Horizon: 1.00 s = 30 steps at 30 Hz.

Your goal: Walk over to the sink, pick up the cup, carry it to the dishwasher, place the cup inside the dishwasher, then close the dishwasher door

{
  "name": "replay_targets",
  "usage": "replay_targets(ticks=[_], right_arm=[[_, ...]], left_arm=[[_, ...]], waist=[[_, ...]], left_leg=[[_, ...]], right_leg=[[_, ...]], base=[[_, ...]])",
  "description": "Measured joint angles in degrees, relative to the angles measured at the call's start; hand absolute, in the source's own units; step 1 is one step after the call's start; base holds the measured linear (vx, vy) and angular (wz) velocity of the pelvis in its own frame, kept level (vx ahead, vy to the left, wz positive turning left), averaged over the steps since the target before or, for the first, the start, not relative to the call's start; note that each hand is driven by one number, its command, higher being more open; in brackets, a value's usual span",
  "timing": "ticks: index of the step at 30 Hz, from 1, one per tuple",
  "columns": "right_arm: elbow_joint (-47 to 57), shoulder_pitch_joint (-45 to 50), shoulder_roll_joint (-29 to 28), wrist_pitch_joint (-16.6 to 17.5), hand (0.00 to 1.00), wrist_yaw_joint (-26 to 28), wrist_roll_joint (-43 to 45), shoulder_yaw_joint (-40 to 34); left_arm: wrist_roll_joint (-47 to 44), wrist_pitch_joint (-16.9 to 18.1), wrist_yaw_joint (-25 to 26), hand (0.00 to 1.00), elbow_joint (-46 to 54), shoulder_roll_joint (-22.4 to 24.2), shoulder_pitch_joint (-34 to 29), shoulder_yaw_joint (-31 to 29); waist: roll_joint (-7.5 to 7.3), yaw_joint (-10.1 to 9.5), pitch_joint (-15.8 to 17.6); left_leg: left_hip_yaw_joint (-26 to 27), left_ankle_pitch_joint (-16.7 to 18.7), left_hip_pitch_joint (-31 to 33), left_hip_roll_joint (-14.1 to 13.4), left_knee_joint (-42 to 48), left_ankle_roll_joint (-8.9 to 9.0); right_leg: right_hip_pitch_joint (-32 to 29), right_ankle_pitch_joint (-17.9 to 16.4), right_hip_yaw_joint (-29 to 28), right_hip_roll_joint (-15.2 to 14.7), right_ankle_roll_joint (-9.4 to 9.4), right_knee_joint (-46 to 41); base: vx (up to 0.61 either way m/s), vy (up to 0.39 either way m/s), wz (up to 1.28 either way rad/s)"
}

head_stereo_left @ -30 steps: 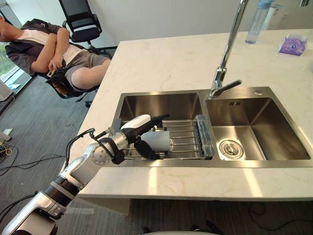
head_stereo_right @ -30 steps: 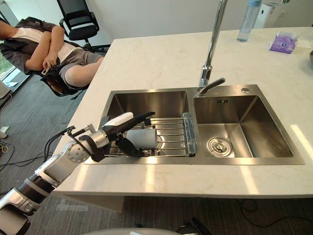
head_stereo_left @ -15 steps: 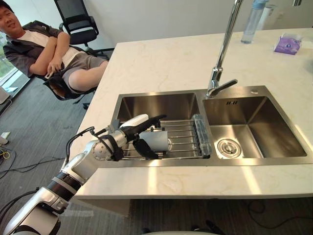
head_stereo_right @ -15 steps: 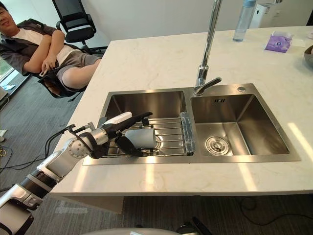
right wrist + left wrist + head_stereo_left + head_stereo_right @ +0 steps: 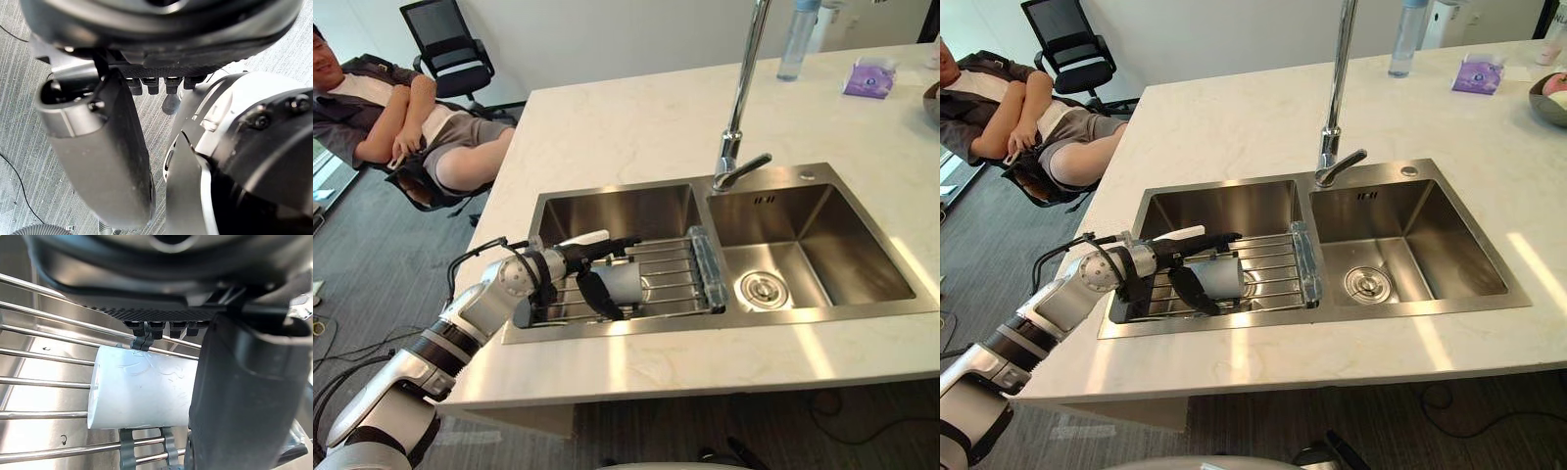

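the left hand (image 5: 563,262) straddles the cup (image 5: 628,282) lying sideways on the sink rack (image 5: 677,278), fingers straight, thumb spread, ready to clamp.

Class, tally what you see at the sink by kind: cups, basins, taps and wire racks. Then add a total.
Cups: 1
Sink basins: 2
Taps: 1
Wire racks: 1
Total: 5
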State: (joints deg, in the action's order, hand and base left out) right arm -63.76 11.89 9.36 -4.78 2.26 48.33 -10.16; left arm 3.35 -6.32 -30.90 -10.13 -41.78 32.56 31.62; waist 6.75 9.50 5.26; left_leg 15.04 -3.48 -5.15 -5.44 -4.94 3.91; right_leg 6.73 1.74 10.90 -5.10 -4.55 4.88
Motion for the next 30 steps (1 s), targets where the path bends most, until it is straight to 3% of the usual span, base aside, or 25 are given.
replay_targets(ticks=[16,22,23,27,30], right_arm=[[1.0,0.0,0.7,-0.2,1.00,-0.2,-0.1,0.6],[1.7,0.0,0.7,-0.2,1.00,-0.2,-0.2,0.5],[1.7,0.0,0.7,-0.2,1.00,-0.2,-0.3,0.6],[1.8,0.0,0.7,-0.2,1.00,-0.2,-0.4,0.6],[2.5,-0.2,0.8,-0.2,1.00,-0.2,-0.5,1.0]], left_arm=[[-2.3,-7.2,-5.1,1.00,-9.1,3.1,1.5,-3.1],[-2.0,-6.9,-8.4,1.00,-12.5,4.3,2.3,-5.3],[-1.7,-6.7,-9.0,0.00,-12.7,4.4,2.4,-5.4],[0.4,-6.5,-9.7,0.00,-12.8,4.7,2.9,-6.0],[7.0,-4.6,-8.4,0.00,-12.8,4.8,3.0,-5.8]], waist=[[0.55,1.15,0.9],[0.32,1.19,2.0],[0.35,1.21,2.0],[0.36,1.32,2.0],[0.39,2.33,2.4]], left_leg=[[1.3,0.4,-0.7,-0.2,0.0,0.16],[1.4,0.5,-0.8,-0.2,0.0,0.18],[1.4,0.5,-0.8,-0.2,0.0,0.20],[1.5,0.5,-0.9,-0.2,0.0,0.22],[1.6,0.6,-0.9,-0.2,0.0,0.22]], right_leg=[[0.0,0.0,-1.2,0.1,-0.01,-0.1],[0.1,0.0,-1.2,0.1,-0.02,-0.1],[0.1,0.0,-1.3,0.1,-0.03,-0.1],[0.1,-0.1,-1.3,0.1,-0.04,-0.1],[0.1,-0.1,-1.4,0.1,-0.05,-0.1]], base=[[-0.01,-0.003,-0.03],[0.00,0.000,0.00],[0.00,0.000,0.00],[0.00,0.000,0.00],[0.00,0.000,0.00]])
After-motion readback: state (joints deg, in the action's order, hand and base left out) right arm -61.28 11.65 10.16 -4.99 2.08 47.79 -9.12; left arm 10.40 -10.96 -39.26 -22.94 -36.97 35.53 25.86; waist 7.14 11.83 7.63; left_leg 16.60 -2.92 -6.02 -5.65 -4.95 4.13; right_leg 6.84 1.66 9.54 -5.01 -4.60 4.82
